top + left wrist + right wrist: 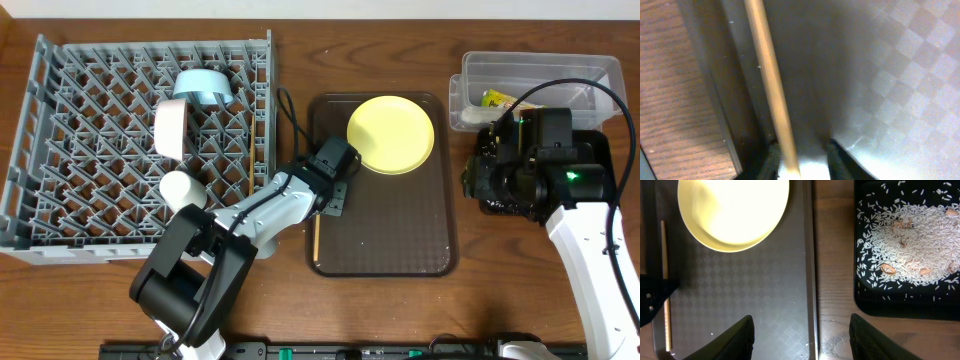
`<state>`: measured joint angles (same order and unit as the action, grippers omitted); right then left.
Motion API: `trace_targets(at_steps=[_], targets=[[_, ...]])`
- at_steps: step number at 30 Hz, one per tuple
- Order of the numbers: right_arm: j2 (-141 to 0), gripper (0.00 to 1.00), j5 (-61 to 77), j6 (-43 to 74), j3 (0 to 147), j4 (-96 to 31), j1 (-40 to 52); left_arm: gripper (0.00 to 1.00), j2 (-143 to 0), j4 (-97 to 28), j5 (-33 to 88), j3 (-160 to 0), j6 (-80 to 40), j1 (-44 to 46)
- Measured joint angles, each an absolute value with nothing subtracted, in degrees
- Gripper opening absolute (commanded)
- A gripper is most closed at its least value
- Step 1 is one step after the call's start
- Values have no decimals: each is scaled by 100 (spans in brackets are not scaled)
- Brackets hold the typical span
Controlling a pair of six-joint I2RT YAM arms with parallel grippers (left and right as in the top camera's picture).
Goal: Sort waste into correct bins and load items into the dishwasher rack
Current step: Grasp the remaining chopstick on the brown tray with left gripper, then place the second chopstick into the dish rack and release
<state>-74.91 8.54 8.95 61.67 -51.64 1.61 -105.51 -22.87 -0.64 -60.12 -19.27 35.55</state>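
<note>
The left tool (805, 162) sits low over the tray (890, 100) with its jaws parted, straddling a wooden chopstick (771, 85) that lies flat along the tray's left edge; the stick passes nearer the left finger, and no clamping is evident; the desk (675, 100) shows just beyond the tray's rim. At far left on the desk stands the dishwasher rack (60, 200); it holds a blue cup (205, 85), a pink cup (172, 128) and a white cup (182, 188). The yellow plate (390, 133) rests in the upper right part of the tray in the overhead view, apart from the chopstick. The right tool (801, 330) hangs with its jaws wide apart and empty, near the black bin (900, 311); the bin contains scattered rice (910, 245) with brown scraps; a clear container (470, 95) stands just behind the bin.
</note>
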Motion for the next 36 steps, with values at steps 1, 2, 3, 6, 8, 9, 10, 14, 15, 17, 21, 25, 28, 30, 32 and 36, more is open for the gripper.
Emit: trace_targets(at_steps=[1, 2, 3, 6, 8, 9, 10, 14, 15, 17, 21, 25, 28, 30, 32, 36], targets=[[-7491, 59, 854, 893, 6167, -5164, 161, 23, -10554, -2287, -67, -6012, -1962, 3557], [-7491, 59, 854, 895, 6167, -5166, 161, 19, -10556, -2287, -86, -6014, -1973, 3559], [-7491, 59, 854, 893, 6167, -5166, 161, 19, -10556, -2287, -95, -6014, -1984, 3564], [-7491, 59, 851, 895, 6167, -5181, 161, 6, -10556, -2290, -128, -6014, -2056, 3570], [-7491, 59, 854, 895, 6167, -5186, 161, 6, -10556, -2274, -121, -6016, -2119, 3570], [-7491, 59, 851, 895, 6167, -5186, 161, 6, -10556, -2272, -102, -6031, -2117, 3575], [-7491, 59, 854, 895, 6167, -5186, 161, 6, -10560, -2276, -91, -6042, -2123, 3577], [-7491, 59, 854, 895, 6167, -5190, 161, 6, -10558, -2324, -75, -6073, -2099, 3579], [-7491, 59, 851, 895, 6167, -5192, 161, 6, -10549, -2366, -80, -6090, -2093, 3579], [-7491, 59, 854, 895, 6167, -5196, 161, 6, -10495, -2515, -104, -6136, -2069, 3566], [-7491, 59, 854, 895, 6167, -5203, 161, 6, -10079, -2880, -340, -6246, -1962, 3446], [-7491, 59, 854, 895, 6167, -5201, 161, 6, -9345, -2958, -493, -6305, -1826, 3166], [-7491, 59, 854, 895, 6167, -5201, 161, 6, -8829, -2956, -545, -6355, -1774, 2906], [-7491, 59, 854, 895, 6167, -5201, 161, 6, -8541, -2961, -572, -6366, -1754, 2694], [-7491, 59, 854, 895, 6167, -5201, 161, 6, -8372, -2961, -604, -6368, -1682, 2491], [-7491, 59, 854, 895, 6167, -5201, 161, 6, -8324, -2965, -642, -6368, -1435, 2036]])
